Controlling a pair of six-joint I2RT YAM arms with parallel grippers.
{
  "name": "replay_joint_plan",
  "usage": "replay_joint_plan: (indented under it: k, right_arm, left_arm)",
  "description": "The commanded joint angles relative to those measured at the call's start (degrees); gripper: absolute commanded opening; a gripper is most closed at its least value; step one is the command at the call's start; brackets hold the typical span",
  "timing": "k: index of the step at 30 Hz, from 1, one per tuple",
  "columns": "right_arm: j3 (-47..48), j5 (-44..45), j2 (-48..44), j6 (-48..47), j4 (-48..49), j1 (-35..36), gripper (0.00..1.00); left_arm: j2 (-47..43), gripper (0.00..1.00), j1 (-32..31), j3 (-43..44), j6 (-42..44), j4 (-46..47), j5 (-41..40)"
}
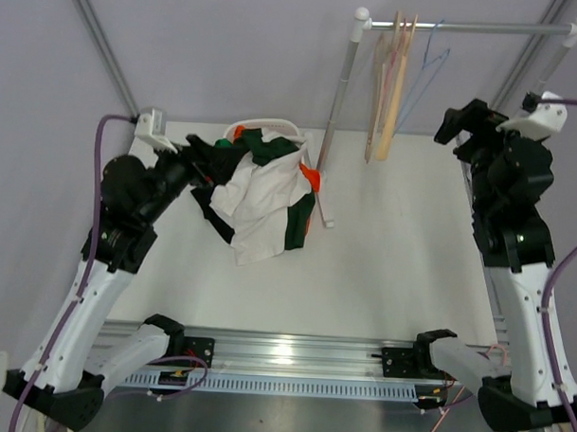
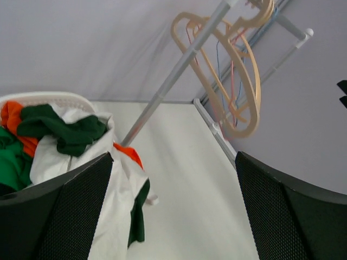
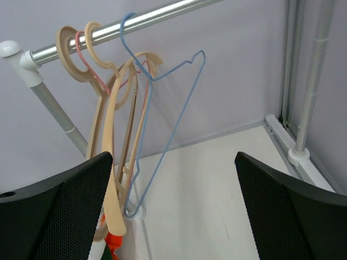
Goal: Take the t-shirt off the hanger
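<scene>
A white and green t-shirt [image 1: 261,201] hangs off no hanger; it lies draped over the front of a white basket [image 1: 273,125] on a heap of green and orange clothes. In the left wrist view the t-shirt [image 2: 116,200] hangs beside my left finger. My left gripper [image 1: 207,159] [image 2: 173,158] is open and empty at the basket's left side. Bare wooden hangers [image 1: 388,87] [image 2: 241,81] [image 3: 111,141] hang on the rail [image 1: 466,26]. My right gripper [image 1: 460,122] [image 3: 173,158] is open and empty, raised to the right of the hangers.
A thin blue wire hanger [image 3: 166,135] and a pink one hang with the wooden ones. The rack's slanted upright pole [image 1: 335,113] [image 2: 162,92] stands just right of the basket, its foot on the white table [image 1: 401,248].
</scene>
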Motion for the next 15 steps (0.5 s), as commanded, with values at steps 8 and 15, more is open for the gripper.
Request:
replay_joint_plan:
  k: [8, 15]
  right_arm:
    - [-26.8, -3.1, -15.8, 15.1, -4.0, 2.1, 0.99]
    - [-39.0, -4.6, -21.4, 17.8, -3.4, 3.0, 1.0]
  left_arm:
    - [-16.8, 1.0, -5.6, -25.9, -0.4, 4.5, 1.3]
    - [-22.9, 0.99, -7.0, -33.5, 0.2, 2.9, -0.5]
